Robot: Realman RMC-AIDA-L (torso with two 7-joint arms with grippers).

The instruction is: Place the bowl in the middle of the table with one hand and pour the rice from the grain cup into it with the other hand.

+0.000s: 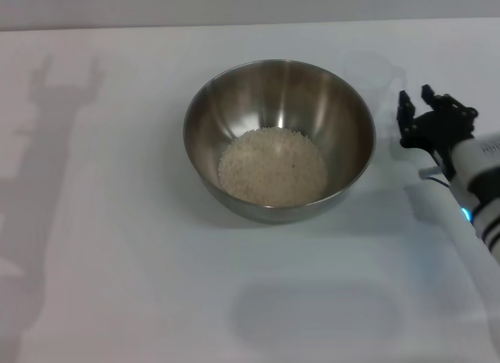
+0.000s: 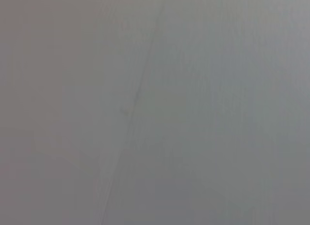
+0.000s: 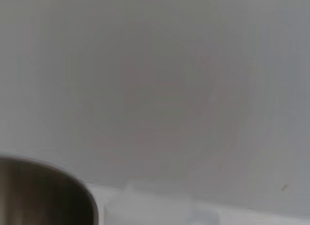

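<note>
The steel bowl (image 1: 279, 137) stands upright in the middle of the white table (image 1: 117, 285). A flat heap of pale rice (image 1: 272, 166) covers its bottom. The clear grain cup (image 1: 378, 76) stands faintly visible just behind and right of the bowl, and looks empty. My right gripper (image 1: 415, 94) hovers to the right of the cup, open, with nothing between its black fingers. The right wrist view catches the bowl's rim (image 3: 53, 172) and a translucent blur of the cup (image 3: 155, 208). My left gripper is out of view; only its arm's shadow falls on the table at the left.
The left wrist view shows nothing but plain grey surface. The table's far edge (image 1: 234, 25) runs across the top of the head view. A soft shadow (image 1: 312, 312) lies on the table in front of the bowl.
</note>
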